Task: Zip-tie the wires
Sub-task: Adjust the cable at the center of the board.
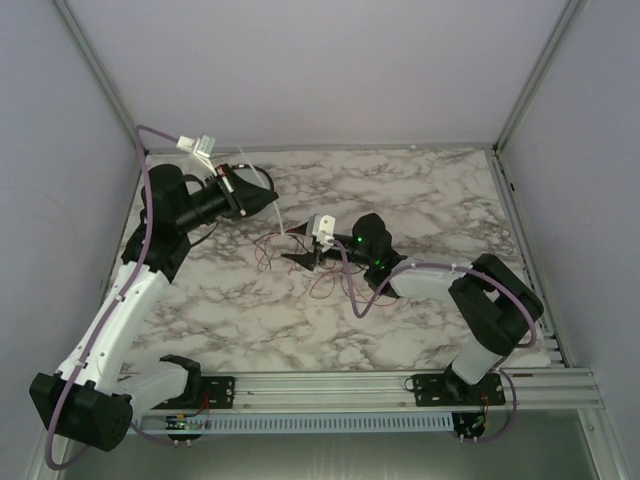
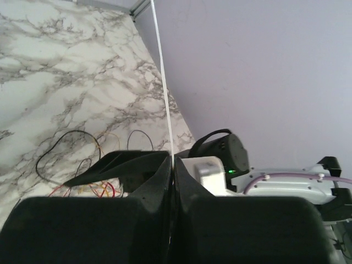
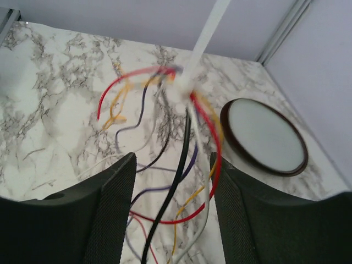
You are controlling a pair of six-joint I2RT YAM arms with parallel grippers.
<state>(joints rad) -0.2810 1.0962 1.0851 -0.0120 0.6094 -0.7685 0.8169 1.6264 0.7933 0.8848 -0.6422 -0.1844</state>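
Wires (image 3: 187, 132) seemingly within right hand (image 3: 173, 159)

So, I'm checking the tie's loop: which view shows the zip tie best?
Right wrist: the zip tie comes down broad and close to a blurred white lump on the wires. Left wrist shows only its thin strap rising from the shut left gripper. Top shows a faint line.

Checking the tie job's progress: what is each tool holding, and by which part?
The left tool is shut on the white zip tie, pinching its strap. The right tool holds nothing; its jaws stand apart around the wires.
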